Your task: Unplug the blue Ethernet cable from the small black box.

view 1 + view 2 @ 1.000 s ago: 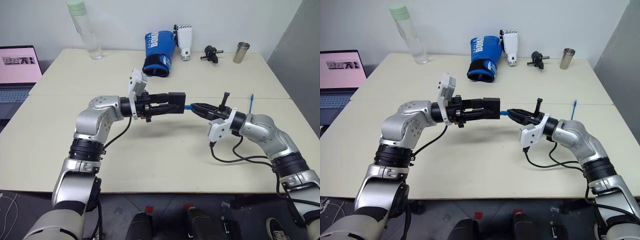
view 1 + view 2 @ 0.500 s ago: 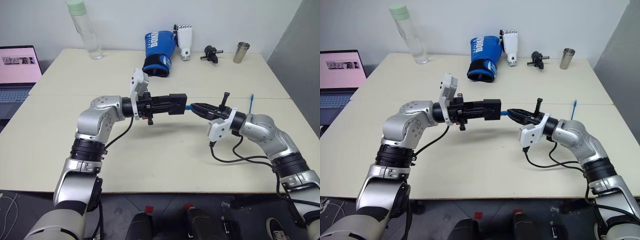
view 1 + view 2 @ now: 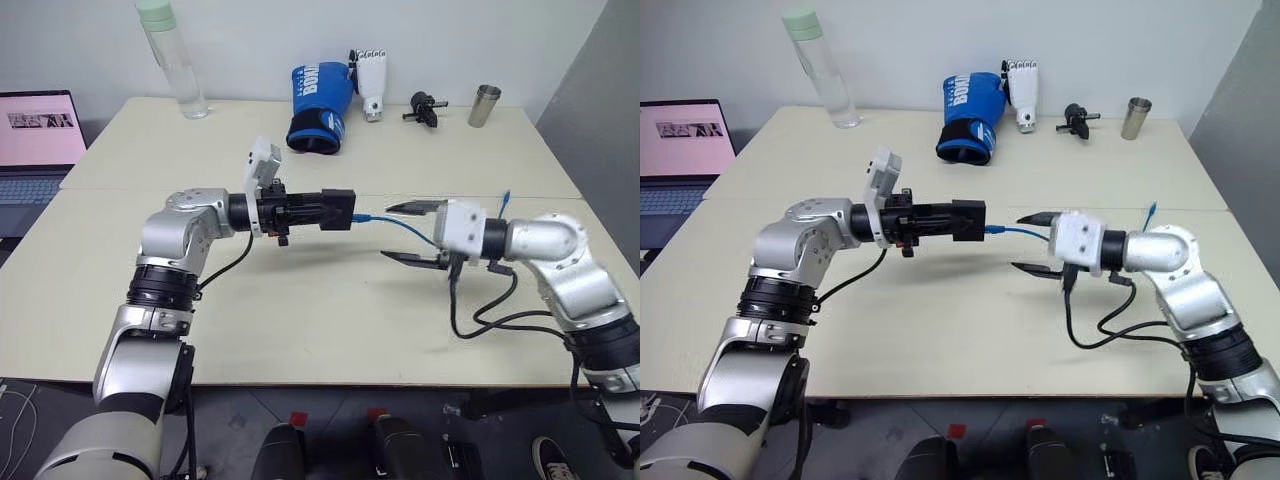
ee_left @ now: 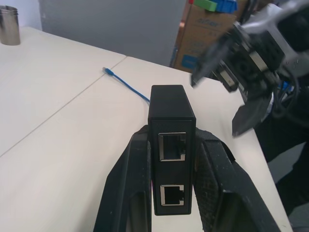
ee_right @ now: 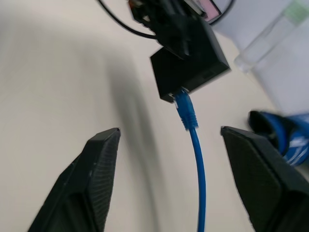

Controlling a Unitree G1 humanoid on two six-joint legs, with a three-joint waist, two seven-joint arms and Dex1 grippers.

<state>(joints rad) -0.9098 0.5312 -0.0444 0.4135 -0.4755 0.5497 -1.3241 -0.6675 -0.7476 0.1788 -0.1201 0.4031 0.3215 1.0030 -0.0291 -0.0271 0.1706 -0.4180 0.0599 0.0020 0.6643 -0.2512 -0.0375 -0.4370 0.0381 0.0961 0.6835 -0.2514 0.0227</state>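
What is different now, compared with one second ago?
The right hand let go of the plug, opened wide and rolled, drawing back slightly. The left hand has closed on the box, and the cable is still plugged in.

Small black box (image 3: 337,209) held above table (image 3: 300,310) centre, left of the right gripper (image 3: 412,233). Blue Ethernet cable (image 3: 400,226) runs from box rightward toward table's right edge. Glove (image 3: 317,106), cup (image 3: 484,105) along far edge.

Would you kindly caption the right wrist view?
Open right gripper facing the blue Ethernet cable, plugged into the small black box.
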